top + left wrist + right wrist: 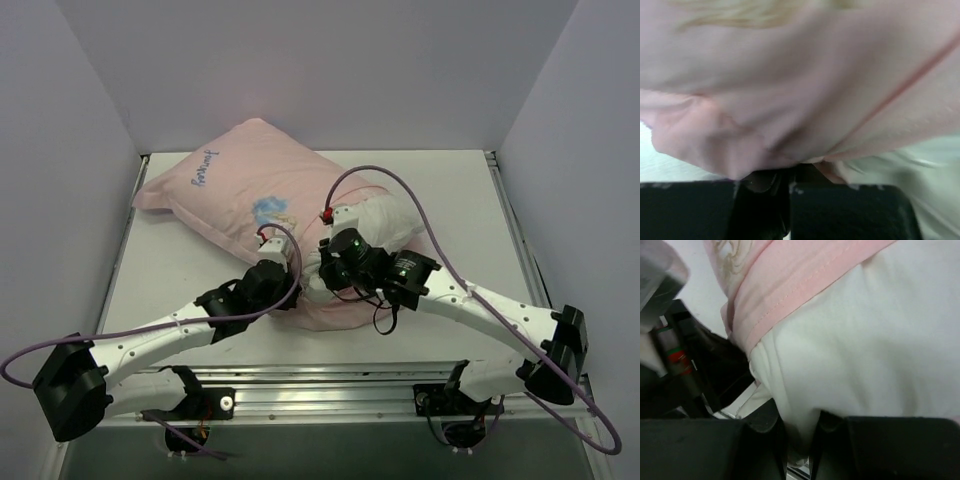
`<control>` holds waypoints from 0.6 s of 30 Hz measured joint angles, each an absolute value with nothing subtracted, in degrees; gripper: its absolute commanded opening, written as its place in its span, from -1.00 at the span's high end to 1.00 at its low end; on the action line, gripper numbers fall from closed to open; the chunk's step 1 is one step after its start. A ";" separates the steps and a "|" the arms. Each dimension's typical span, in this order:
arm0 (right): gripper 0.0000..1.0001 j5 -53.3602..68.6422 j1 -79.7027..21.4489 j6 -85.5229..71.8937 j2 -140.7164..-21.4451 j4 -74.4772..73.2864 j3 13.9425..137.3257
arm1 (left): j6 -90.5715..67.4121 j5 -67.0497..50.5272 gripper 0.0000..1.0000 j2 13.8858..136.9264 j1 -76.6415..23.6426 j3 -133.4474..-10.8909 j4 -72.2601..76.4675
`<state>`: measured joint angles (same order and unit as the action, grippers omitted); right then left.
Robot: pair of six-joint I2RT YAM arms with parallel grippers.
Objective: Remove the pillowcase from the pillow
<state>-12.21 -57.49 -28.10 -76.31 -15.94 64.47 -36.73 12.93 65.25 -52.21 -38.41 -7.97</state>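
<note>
The pale pink pillowcase with small script lies across the table from back left to the middle. The white pillow pokes out of its open near end. My left gripper is shut on the pillowcase hem, pink cloth bunched at its fingers. My right gripper is shut on a fold of the white pillow, pinched between its dark fingers. The pink hem runs across the pillow above them in the right wrist view.
The white table is walled on three sides by pale panels. Purple cables loop over the pillow from both wrists. A metal rail runs along the near edge by the arm bases.
</note>
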 measured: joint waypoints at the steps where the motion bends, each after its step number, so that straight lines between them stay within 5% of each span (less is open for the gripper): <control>1: 1.00 -11.46 -57.36 -27.51 -75.72 -16.91 65.93 | -38.02 15.81 0.95 65.67 -52.10 -38.76 -8.82; 14: 1.00 2.11 -56.58 -21.91 -64.79 -27.83 82.59 | -58.83 26.61 0.95 65.73 -40.16 -38.52 -11.51; 17: 1.00 6.94 -56.38 -21.80 -63.16 -27.57 80.64 | -60.45 26.61 0.82 66.37 -39.92 -38.41 -11.62; 18: 1.00 8.91 -56.29 -21.80 -62.41 -26.94 78.87 | -60.64 26.59 0.65 66.39 -39.90 -38.24 -11.79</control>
